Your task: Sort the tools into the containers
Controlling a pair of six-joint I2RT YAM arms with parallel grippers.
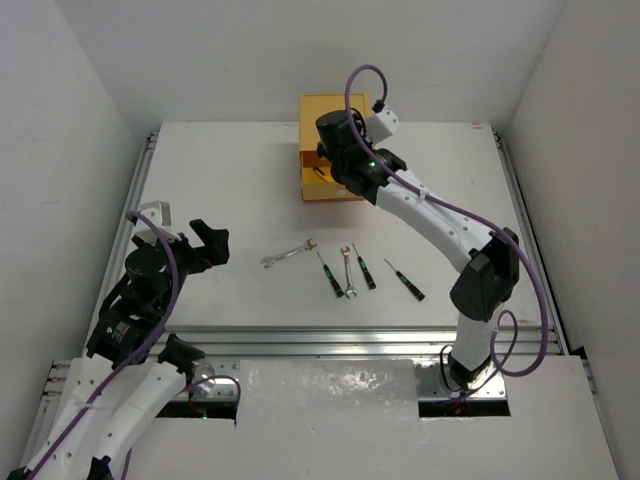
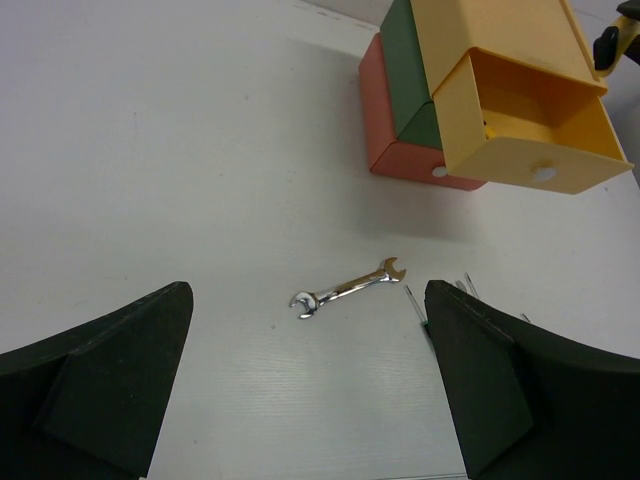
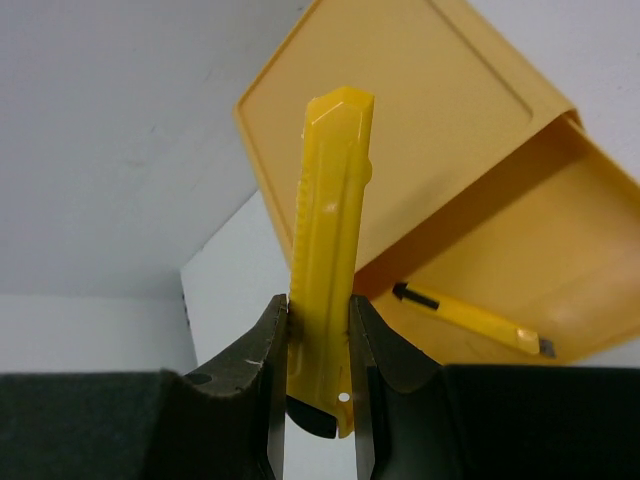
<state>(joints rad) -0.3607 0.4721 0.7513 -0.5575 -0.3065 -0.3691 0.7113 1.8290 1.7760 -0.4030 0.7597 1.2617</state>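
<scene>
Clamping a yellow utility knife (image 3: 328,230) near its lower end, the jaws of the right gripper (image 3: 318,350) are clenched on it, its long axis running up the frame. The pulled-out yellow drawer (image 3: 560,190) is seen upper right of the jaws, a second knife (image 3: 470,318) inside. The left gripper (image 2: 310,375) is spread wide, empty, a silver wrench (image 2: 347,289) beyond it on the table (image 2: 150,150); the right arm is judged nearer.
</scene>
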